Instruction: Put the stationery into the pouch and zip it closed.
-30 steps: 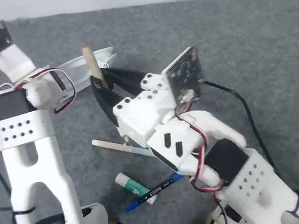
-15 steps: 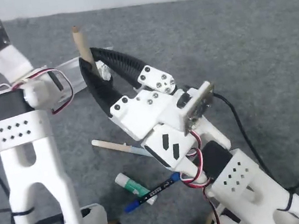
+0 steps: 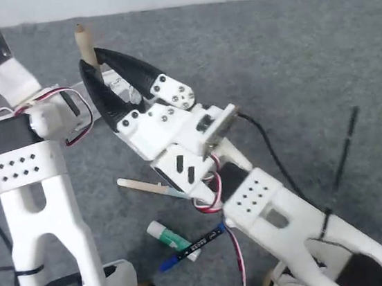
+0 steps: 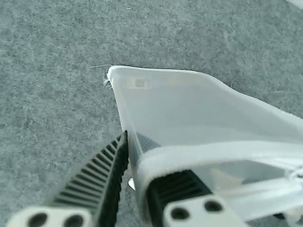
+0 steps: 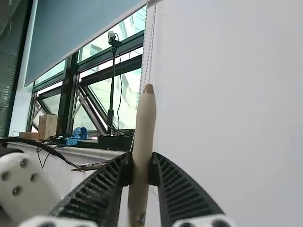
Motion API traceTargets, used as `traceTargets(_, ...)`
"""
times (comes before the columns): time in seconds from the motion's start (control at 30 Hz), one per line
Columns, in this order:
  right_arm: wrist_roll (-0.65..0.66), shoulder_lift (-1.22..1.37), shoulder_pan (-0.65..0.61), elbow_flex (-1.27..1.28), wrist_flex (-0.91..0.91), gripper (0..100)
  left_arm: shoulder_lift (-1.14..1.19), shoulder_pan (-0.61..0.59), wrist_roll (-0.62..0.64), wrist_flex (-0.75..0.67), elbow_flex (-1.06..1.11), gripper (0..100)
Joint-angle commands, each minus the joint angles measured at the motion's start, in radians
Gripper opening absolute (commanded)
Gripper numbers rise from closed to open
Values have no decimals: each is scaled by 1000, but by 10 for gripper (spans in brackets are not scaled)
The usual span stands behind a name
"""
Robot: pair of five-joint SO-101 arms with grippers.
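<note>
- The right claw (image 3: 91,57) is closed narrow on a wooden pencil (image 3: 85,43). It grips the shaft so that one end sticks out past the claw tips. In the right wrist view the pencil (image 5: 143,142) stands between the two black jaws, raised off the surface.
- In the high view, this claw and the pencil overlap the pouch (image 3: 118,86) but are well above it, a clear plastic one partly hidden behind the black jaws. The pencil's other end is not inside the pouch mouth.
- The left claw (image 4: 137,165) is pinched shut on an edge of the pouch, holding it up over the grey surface (image 4: 47,71).
- Farther out, nearer the arm bases, three items lie loose on the surface, well apart from the pouch: a pale wooden stick (image 3: 142,185), a glue stick (image 3: 169,235) and a blue pen (image 3: 193,247). The glue stick and the pen touch.
- Judged from this, the task is at an early stage. One item is in hand well above the pouch, nothing can be made out inside the pouch, at least three items remain to be picked up, and the zip is not yet closed.
</note>
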Motion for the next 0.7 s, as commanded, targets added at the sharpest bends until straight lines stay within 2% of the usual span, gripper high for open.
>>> traceTargets(0.0, 14, 56, 8, -18, -130, 7, -18, -3, -12, 6, -31, 10)
traceTargets(0.2, 15, 191, 25, -20, -346, 7, -18, 0, -12, 6, -31, 10)
traceTargets(0.4, 15, 321, 61, -57, -390, 7, -18, -2, -12, 6, -31, 10)
traceTargets(0.53, 20, 414, 65, -46, -509, 7, -18, -3, -12, 6, -31, 10)
traceTargets(0.67, 118, 495, 47, -29, -567, 7, -18, -3, -12, 6, -31, 10)
